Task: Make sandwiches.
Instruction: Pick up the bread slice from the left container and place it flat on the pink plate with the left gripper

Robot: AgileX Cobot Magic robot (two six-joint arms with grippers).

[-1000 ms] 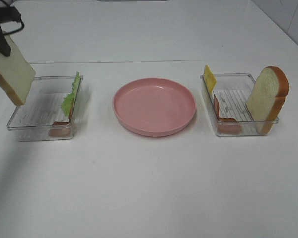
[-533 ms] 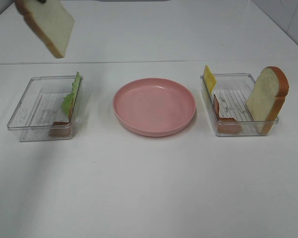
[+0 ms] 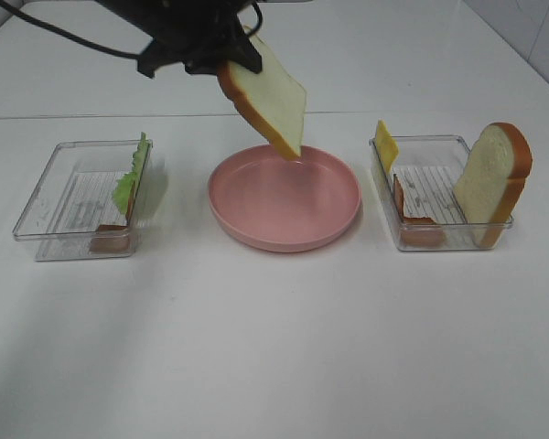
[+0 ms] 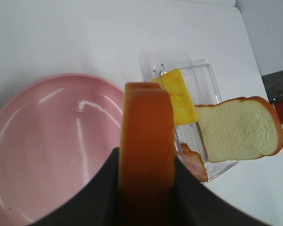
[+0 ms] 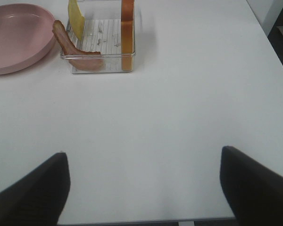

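Observation:
My left gripper (image 3: 221,57) is shut on a white bread slice (image 3: 268,100) with a tan crust and holds it tilted above the far edge of the pink plate (image 3: 284,196). In the left wrist view the slice's crust edge (image 4: 146,141) fills the middle between the fingers. A second bread slice (image 3: 494,178) stands upright in the right tray (image 3: 439,192) with a yellow cheese slice (image 3: 385,144) and bacon (image 3: 412,219). The left tray (image 3: 73,199) holds a green lettuce leaf (image 3: 133,174) and bacon (image 3: 110,240). My right gripper's fingers (image 5: 33,188) are spread wide over bare table, empty.
The white table extends in front of the plate and trays. The right tray (image 5: 101,40) and the plate's rim (image 5: 19,40) show far off in the right wrist view. The table's right edge lies beyond the right tray.
My left gripper has carried the bread slice up out of the left tray and rightward, from the far left to above the plate's far edge.

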